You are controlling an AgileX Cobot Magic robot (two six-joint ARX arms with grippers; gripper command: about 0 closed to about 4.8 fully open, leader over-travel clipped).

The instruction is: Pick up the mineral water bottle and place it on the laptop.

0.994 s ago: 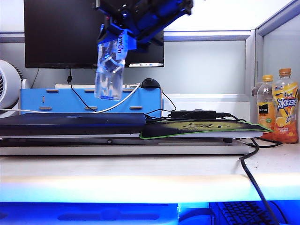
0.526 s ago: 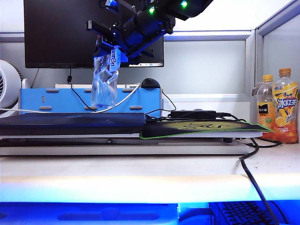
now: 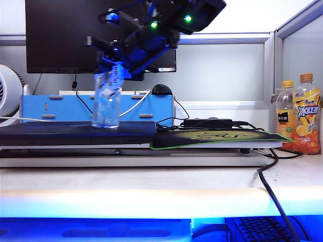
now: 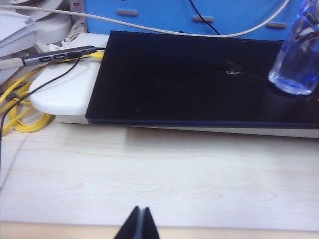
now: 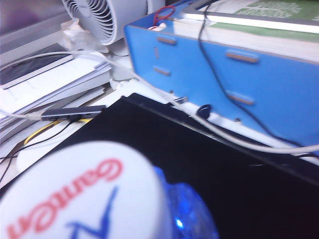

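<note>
Right tool (image 3: 113, 68) grips bottle (image 3: 106, 106) near its cap, upright, base on or just above laptop (image 3: 75, 132) at 9 o'clock of mouse pad (image 3: 217, 137); left tool (image 4: 139, 226) closed over desk (image 4: 159, 169).

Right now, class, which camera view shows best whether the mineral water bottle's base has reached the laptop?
The left wrist view: the mineral water bottle base sits on the laptop lid. The exterior view shows it side-on, in the right gripper. The right wrist view shows mainly its cap.
</note>
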